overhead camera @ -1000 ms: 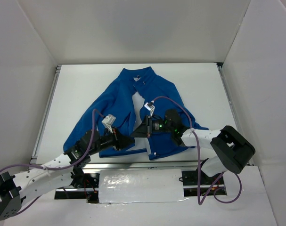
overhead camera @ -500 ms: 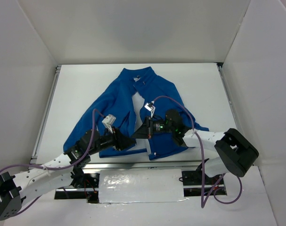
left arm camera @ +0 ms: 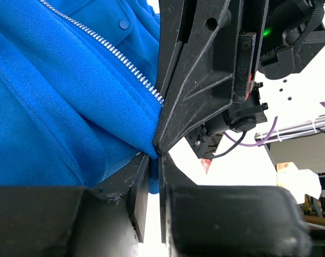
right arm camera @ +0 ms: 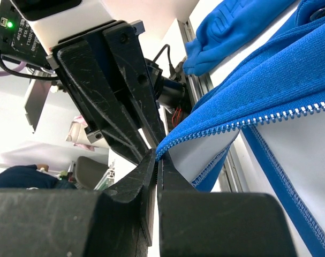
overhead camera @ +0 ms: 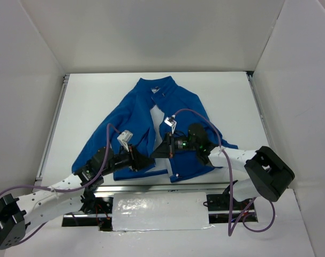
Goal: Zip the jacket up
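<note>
— Where's the jacket (overhead camera: 131, 115)?
— Flat, mid-table, collar twd far edge, hem at near edge, front open.
— Claws?
— I've got left gripper (left arm camera: 153, 160) clamped on the btm corner of one front panel. Right gripper (right arm camera: 157, 157) pinches the btm end of the same panel's zipper (right arm camera: 269, 120). They're tip to tip; can't tell if touching.

My left tool (left arm camera: 154, 159) and right tool (right arm camera: 157, 156) are matte black; the bright blue fabric jacket (overhead camera: 178, 101) has a silvery-white metal zipper (left arm camera: 114, 51); the flat table (overhead camera: 87, 101) is white.
</note>
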Robot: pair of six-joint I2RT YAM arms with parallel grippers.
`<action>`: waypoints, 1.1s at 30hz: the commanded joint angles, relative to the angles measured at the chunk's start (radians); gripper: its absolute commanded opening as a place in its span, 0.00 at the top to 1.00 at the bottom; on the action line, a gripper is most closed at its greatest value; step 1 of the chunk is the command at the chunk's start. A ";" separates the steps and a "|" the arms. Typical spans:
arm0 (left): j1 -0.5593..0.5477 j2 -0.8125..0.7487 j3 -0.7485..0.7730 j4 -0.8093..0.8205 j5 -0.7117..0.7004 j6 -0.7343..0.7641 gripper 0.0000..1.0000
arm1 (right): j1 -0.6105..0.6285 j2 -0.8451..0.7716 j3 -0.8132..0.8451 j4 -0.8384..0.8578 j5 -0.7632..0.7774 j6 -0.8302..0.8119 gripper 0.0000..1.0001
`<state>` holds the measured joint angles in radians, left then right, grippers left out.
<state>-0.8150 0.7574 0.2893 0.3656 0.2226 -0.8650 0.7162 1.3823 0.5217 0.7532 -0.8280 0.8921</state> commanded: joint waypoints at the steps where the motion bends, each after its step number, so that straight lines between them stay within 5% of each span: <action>1: 0.002 0.007 0.001 0.099 0.031 0.011 0.83 | -0.007 0.000 0.035 0.015 -0.039 -0.004 1.00; 7: 0.002 -0.015 0.002 0.078 0.023 0.017 1.00 | -0.015 0.032 0.043 0.049 -0.059 0.028 0.94; 11: 0.002 -0.013 0.011 0.072 0.021 0.021 1.00 | -0.017 0.021 0.037 0.052 -0.059 0.024 0.55; 12: 0.002 -0.013 0.014 0.067 0.012 0.024 1.00 | -0.021 0.003 0.034 0.022 -0.056 0.015 0.38; 16: 0.002 -0.030 0.025 0.018 -0.038 0.024 1.00 | -0.061 -0.092 0.003 -0.101 -0.019 -0.059 0.36; 22: 0.005 -0.070 0.047 -0.161 -0.184 -0.002 1.00 | -0.081 -0.313 -0.014 -0.680 0.257 -0.223 0.38; 26: 0.008 -0.110 0.045 -0.231 -0.201 0.001 1.00 | -0.078 -0.385 -0.043 -0.912 0.443 -0.219 0.43; 33: 0.010 -0.141 0.050 -0.281 -0.198 0.017 1.00 | -0.021 -0.368 -0.138 -0.914 0.487 -0.176 0.48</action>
<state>-0.8120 0.6270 0.2947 0.1009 0.0383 -0.8661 0.6758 1.0080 0.4175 -0.1188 -0.3908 0.7094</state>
